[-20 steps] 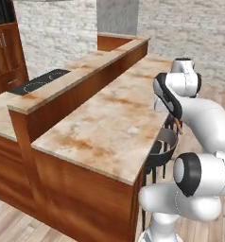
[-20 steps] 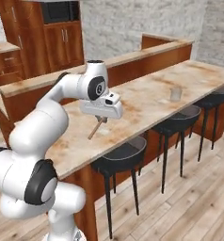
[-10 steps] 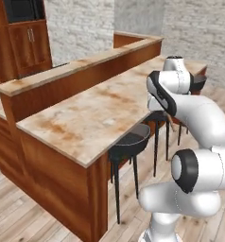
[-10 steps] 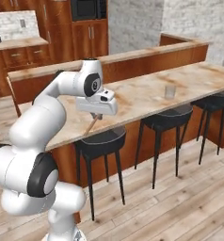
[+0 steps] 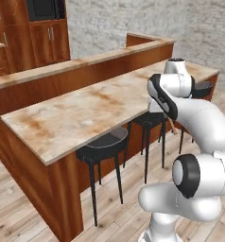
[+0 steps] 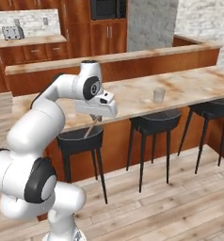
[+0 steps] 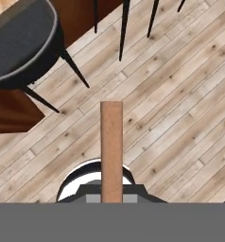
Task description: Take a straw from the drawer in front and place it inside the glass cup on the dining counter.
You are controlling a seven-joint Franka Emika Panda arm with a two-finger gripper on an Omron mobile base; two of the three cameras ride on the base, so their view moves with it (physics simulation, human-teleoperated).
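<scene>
Straw in my pincer, out in front of the counter.

My pincer (image 6: 96, 117) is clamped on the straw (image 6: 91, 128), which hangs down and slants out below it; looking along my hand, the straw (image 7: 111, 151) runs straight out over the plank floor (image 7: 180, 94). A black stool (image 6: 79, 139) stands beyond it, off to the side. The counter (image 6: 132, 99) lies right behind my pincer, and the cup (image 6: 158, 95) stands upright on it, well off to my right.

We count one straw (image 7: 111, 146), one cup (image 6: 158, 95) on the one long surface (image 6: 189, 87), three stools (image 6: 155, 121) and one toaster (image 6: 12, 32)
</scene>
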